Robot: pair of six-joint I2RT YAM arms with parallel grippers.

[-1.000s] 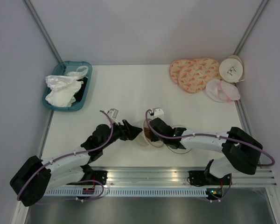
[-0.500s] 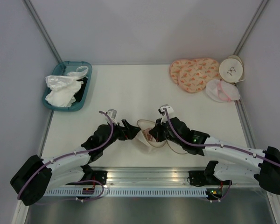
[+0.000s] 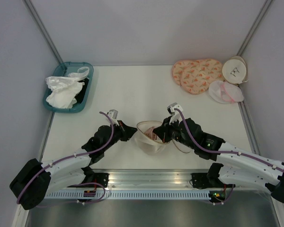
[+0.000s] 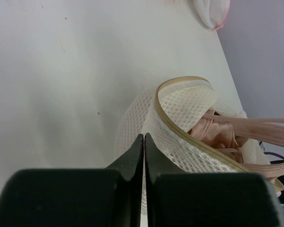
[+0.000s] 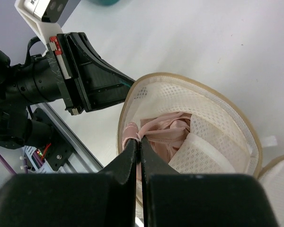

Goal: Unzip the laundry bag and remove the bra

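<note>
Right pincer (image 5: 138, 141), arm outstretched, on bra (image 5: 166, 131)

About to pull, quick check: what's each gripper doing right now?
Left gripper: shut, empty, just beside the laundry bag's mesh edge.
Right gripper: shut on the bra inside the open bag.

Open table (image 3: 132, 90) beyond the laundry bag (image 3: 149, 137) — tray (image 3: 75, 64) far left.
</note>
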